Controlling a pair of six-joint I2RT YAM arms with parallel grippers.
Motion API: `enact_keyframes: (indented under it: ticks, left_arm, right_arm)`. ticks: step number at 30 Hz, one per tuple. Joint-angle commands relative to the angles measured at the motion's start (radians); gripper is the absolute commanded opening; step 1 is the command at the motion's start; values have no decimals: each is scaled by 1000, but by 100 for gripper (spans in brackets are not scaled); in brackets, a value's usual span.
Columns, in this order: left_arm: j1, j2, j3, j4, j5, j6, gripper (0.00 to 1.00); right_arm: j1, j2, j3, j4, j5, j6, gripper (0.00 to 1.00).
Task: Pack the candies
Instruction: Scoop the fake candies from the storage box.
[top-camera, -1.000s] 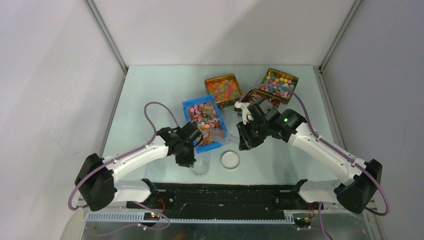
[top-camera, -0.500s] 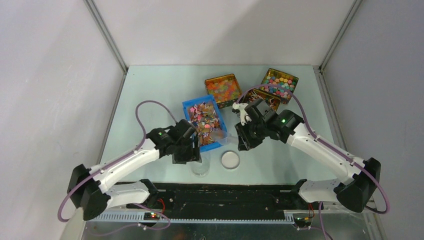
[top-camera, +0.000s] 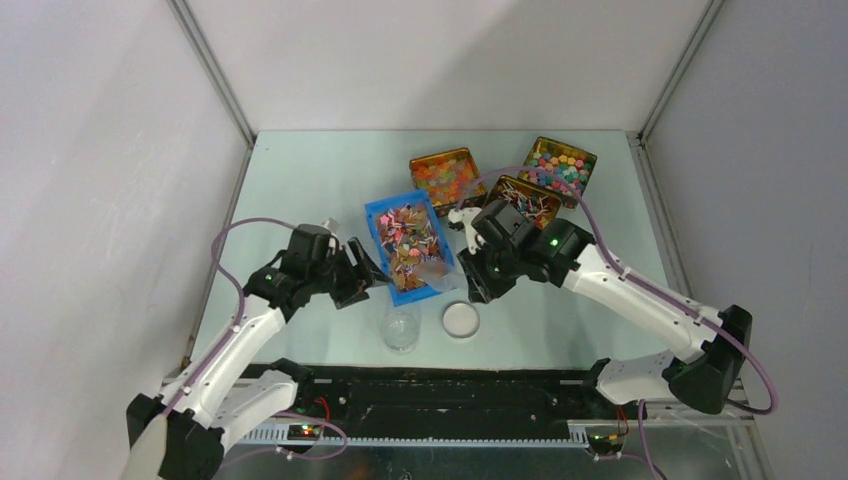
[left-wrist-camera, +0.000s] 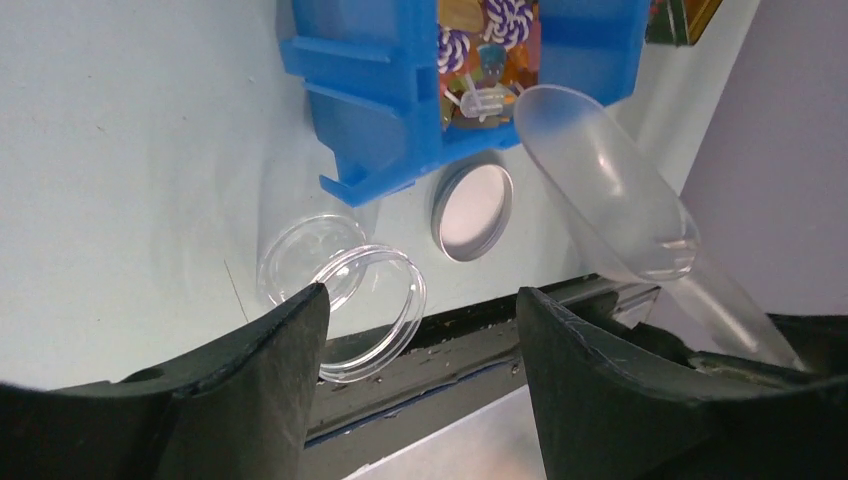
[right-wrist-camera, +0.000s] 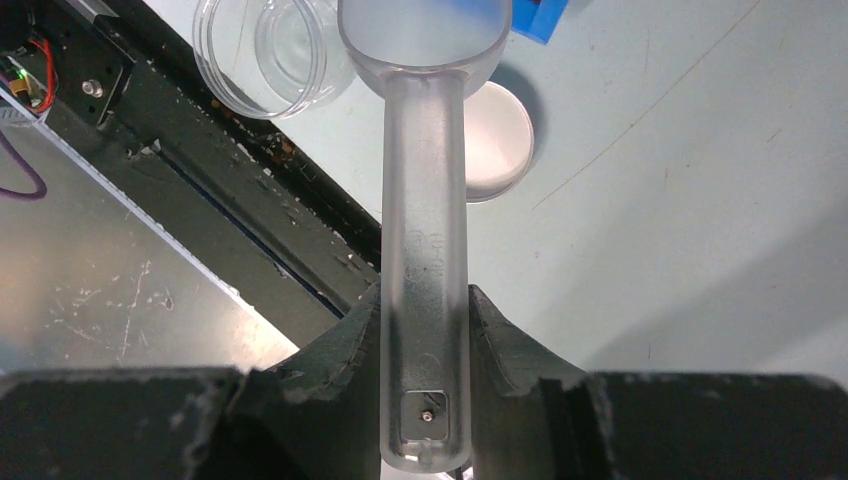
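The candies (top-camera: 408, 240), small wrapped sweets in pink, red, orange and brown, lie heaped in a blue rectangular plastic bin (top-camera: 375, 235) near the middle of the pale green table (top-camera: 300, 180). In the left wrist view the candies (left-wrist-camera: 485, 45) fill the bin up to its near wall.

A clear plastic scoop (top-camera: 433, 270) has its bowl over the near right corner of the bin. The right gripper (top-camera: 478, 278) holds it. In the right wrist view both fingers of this gripper (right-wrist-camera: 425, 315) press on the sides of the scoop's long handle.

The left gripper (top-camera: 365, 275) sits just left of the bin's near end. Its fingers are spread wide in its own wrist view (left-wrist-camera: 422, 305) and grip nothing.

A clear round jar (top-camera: 400, 329) stands upright and uncovered on the table, in front of the bin and apart from it. A round jar lid with a white inside (top-camera: 460, 319) lies flat just right of the jar.

Beyond the bin stand three gold tins:
- one of orange and red sweets (top-camera: 446, 170);
- one of red-and-white-striped pieces (top-camera: 530, 200), partly behind the right arm;
- one of pastel round sweets (top-camera: 560, 163).
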Motion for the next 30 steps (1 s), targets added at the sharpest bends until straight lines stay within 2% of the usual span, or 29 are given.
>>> enact_keyframes:
  ticks: [1,5,15,30]
  left_arm:
    - [83,-16,-7,60,91,-12,74]
    - [134,30,37,16,87,24,74]
    - [143,154,174,-113,9,133,73]
    - [143,123,97,-80,8,104,74]
  right_arm:
    - [35,54,93,-37,81,6,0]
    - [58,131,163,-108,142,4,0]
    - [104,304,330,-251,184,0,0]
    - [113,487,525,-380,189,7,0]
